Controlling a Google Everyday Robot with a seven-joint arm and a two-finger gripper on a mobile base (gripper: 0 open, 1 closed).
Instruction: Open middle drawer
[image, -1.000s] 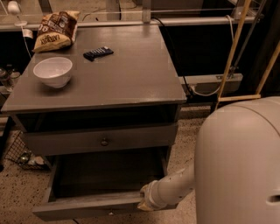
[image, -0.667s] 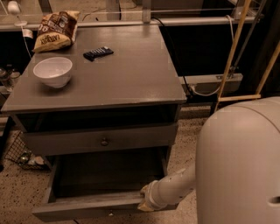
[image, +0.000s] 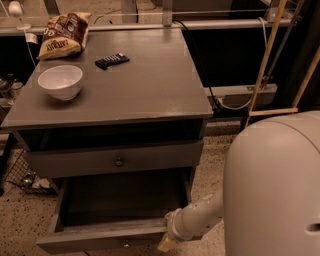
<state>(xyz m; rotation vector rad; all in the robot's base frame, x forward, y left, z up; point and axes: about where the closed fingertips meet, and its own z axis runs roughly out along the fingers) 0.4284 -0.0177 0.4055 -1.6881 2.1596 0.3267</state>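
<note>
The middle drawer (image: 95, 240) is the low grey drawer pulled well out at the bottom of the cabinet. Its inside (image: 120, 197) is dark and looks empty. Its small dull knob (image: 126, 244) shows at the frame's lower edge. My gripper (image: 167, 243) is at the right end of that drawer's front, at the end of my pale arm (image: 200, 217), which reaches in from the right. Above it, the taller drawer (image: 75, 162) with the clearer round knob (image: 119, 161) is closed. The lowest drawer is hidden.
The grey cabinet top (image: 150, 85) holds a white bowl (image: 60, 81), a chip bag (image: 62, 35) and a small black bar (image: 112, 61). My large pale body (image: 275, 190) fills the lower right. A wire basket (image: 20, 175) sits on the floor at left. Wooden poles (image: 265, 55) lean at right.
</note>
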